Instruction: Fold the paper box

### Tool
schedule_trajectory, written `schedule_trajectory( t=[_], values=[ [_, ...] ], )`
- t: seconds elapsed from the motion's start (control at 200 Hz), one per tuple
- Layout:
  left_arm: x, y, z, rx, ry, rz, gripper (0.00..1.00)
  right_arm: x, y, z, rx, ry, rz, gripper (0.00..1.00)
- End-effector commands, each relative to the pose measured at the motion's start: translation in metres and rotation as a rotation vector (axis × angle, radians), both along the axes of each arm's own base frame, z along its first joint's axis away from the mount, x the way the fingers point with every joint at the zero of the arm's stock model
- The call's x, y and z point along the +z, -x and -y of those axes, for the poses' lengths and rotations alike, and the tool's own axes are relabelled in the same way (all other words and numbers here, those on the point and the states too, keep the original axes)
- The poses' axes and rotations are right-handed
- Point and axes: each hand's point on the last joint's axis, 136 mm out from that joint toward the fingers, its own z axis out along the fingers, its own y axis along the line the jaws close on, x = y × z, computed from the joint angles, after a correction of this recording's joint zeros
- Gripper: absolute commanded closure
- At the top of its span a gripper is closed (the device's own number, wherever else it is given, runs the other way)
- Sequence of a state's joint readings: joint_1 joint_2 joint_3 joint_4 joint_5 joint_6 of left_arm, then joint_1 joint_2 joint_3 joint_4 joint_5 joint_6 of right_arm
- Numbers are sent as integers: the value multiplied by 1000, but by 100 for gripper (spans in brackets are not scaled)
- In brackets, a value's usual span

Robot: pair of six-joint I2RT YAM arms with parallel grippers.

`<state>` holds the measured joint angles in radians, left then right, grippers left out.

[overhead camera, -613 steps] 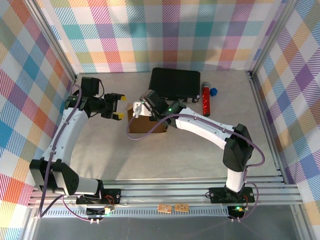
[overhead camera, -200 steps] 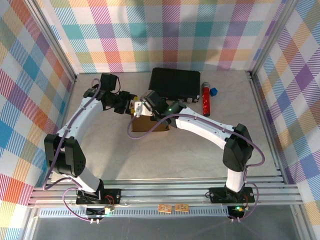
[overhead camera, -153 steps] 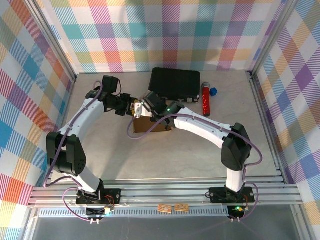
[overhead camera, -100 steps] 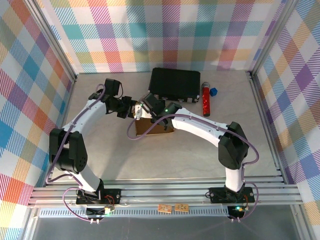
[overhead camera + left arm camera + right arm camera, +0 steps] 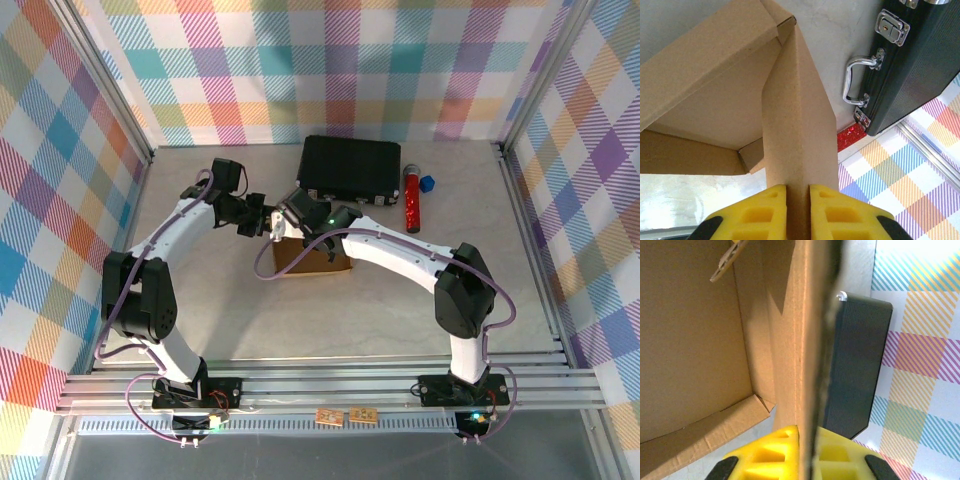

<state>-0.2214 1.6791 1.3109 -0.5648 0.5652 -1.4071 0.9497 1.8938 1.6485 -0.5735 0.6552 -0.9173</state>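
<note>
- The left tool (image 5: 798, 200) is now pinching shut on an upright flap (image 5: 799, 120) of the paper box (image 5: 710, 75). Its yellow fingers (image 5: 765, 210) are pressing the cardboard from both sides. About three seconds ago it was hanging open, well to the left of the box.
- In the top view the left arm is reaching in much further than before. The left tool (image 5: 260, 217) is sitting at the box's far-left corner, just beside the right tool (image 5: 283, 222).
- The right tool (image 5: 807, 440) is staying clamped on a side wall (image 5: 805, 315) of the box. The cardboard edge is running straight up between its fingers, and that grip is looking unchanged over the last second.
- The paper box (image 5: 312, 258) is sitting mid-tabletop (image 5: 330, 320), just in front of the black case (image 5: 350, 168). It is open and half formed, with the inner floor and a low flap showing in the right wrist view (image 5: 690, 340). It is lying slightly nearer and more to the right than three seconds ago, so the arms are probably dragging it a bit.
- The red glitter tube (image 5: 411, 200) is lying off to the right, away from the work.
- Meaning for the task: both tools are now holding cardboard at one corner. Judging from that, the step is going from reaching to actual folding, likely with one wall braced while the flap gets turned in. Most of the folding is still looking undone.
- Risk: the two tools are working very close together, so crowding or creasing the flap seems possible.
</note>
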Motion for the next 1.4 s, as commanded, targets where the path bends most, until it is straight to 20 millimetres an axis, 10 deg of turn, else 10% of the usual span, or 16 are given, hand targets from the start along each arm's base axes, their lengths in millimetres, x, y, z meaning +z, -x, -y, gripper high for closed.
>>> schedule_trajectory(
  t=[0.0,0.24,0.5,0.775,1.02,1.395],
  values=[
    [-17,6,10,-21,10,-39,94,31,12,-44,71,-166,31,100],
    [-23,9,3,-24,-14,-40,100,43,10,-38,9,-217,30,100],
    [-29,9,-7,-49,-28,-38,100,105,24,-5,-229,-476,-96,46],
    [-22,5,-5,-61,-20,-24,100,177,-11,96,-676,-1033,-208,33],
    [-9,3,-3,-70,-6,1,100,106,-55,173,-1299,-1356,-674,38],
    [-2,4,-1,-68,13,16,100,13,-59,130,-1434,-1305,-1082,41]
  ],
)
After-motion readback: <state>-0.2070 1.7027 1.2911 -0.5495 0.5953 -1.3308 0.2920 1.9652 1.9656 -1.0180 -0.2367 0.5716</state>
